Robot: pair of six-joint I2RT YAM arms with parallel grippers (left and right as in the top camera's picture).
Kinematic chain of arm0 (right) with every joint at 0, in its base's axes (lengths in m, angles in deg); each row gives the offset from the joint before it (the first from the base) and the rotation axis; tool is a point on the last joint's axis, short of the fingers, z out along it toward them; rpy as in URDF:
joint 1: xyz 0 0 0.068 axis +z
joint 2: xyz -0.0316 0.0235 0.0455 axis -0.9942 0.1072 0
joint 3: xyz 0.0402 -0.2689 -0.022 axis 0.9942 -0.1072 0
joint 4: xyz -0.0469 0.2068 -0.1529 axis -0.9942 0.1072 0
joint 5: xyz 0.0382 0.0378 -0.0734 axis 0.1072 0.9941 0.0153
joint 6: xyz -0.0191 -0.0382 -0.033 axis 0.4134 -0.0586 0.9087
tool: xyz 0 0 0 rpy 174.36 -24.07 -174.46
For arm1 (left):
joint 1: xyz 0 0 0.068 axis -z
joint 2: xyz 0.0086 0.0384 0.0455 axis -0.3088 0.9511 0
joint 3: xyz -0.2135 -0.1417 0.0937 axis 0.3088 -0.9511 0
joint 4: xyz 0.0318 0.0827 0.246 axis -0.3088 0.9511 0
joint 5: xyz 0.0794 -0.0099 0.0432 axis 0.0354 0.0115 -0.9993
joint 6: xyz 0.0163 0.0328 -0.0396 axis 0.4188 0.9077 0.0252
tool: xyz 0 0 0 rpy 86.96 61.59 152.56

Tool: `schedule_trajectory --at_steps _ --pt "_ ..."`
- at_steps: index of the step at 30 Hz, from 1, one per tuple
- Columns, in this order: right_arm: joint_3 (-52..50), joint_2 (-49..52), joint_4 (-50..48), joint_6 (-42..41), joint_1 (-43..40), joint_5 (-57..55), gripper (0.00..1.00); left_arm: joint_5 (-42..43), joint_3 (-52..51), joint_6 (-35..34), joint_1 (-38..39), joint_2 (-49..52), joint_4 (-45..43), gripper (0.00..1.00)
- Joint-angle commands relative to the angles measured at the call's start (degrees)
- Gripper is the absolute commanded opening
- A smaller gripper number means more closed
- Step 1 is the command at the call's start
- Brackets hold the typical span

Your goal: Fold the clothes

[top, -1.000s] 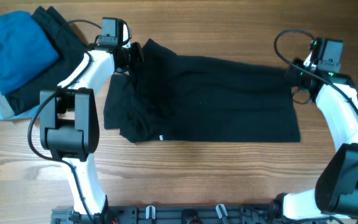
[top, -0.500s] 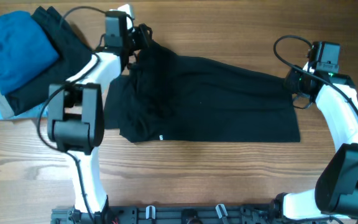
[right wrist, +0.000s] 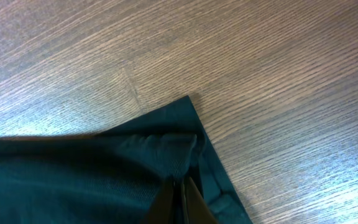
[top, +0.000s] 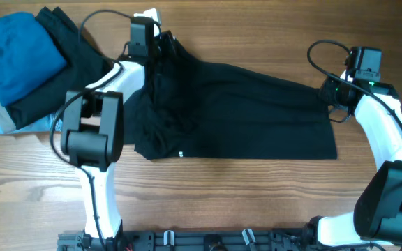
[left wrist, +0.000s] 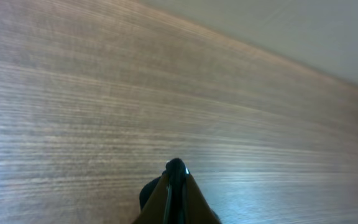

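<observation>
Pinching far corners of the black garment (top: 243, 111), left tool (left wrist: 176, 167) and right tool (right wrist: 180, 182) clamped shut, table (top: 257, 202) beyond those edges.

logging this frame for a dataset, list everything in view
black garment: one, black, spread across the middle of the table
clothes pile: one, blue piece on top of black, light blue and grey ones, far left corner of the table
table: one, brown wood, under everything
left gripper: one, dark fingers, shut on the black garment's far left edge
right gripper: one, dark fingers, shut on its far right corner
</observation>
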Motion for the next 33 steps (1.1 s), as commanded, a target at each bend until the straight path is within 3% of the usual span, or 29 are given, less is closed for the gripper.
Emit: schedule_trajectory --at_steps 1,7,12,18,25,26,27,29,33 --pt "-0.11 -0.57 -0.90 0.13 -0.44 -3.76 0.04 -0.55 0.15 0.31 -0.74 -10.36 11.91 0.04" --pt "-0.11 -0.57 -0.20 0.11 -0.44 -5.90 0.04 -3.37 0.15 2.23 -1.46 -26.56 40.22 0.04" --pt "-0.11 -0.57 6.40 0.00 -0.72 -6.38 0.04 -4.44 0.13 1.99 -5.22 -28.94 63.04 0.04" --pt "-0.11 -0.57 11.28 0.00 -2.93 -12.00 0.04 1.70 0.13 2.03 -8.09 -28.94 71.54 0.04" --pt "-0.11 -0.57 15.26 0.11 -2.95 -11.89 0.06 1.62 -0.31 2.05 -6.14 -28.83 81.15 0.04" --pt "-0.11 -0.57 15.47 0.09 -2.95 -11.89 0.14 1.62 -0.31 2.03 -6.16 -28.83 82.05 0.04" --pt "-0.11 -0.57 15.91 0.11 -2.95 -11.89 0.20 1.62 -0.31 2.03 -6.16 -28.83 82.64 0.13" --pt "-0.11 -0.57 17.00 0.09 -2.95 -11.89 0.20 1.62 -0.31 2.03 -5.95 -28.83 83.25 0.22" --pt "-0.11 -0.57 17.99 0.11 -2.95 -11.89 0.31 1.64 -0.31 2.01 -5.95 -28.83 83.23 0.26"
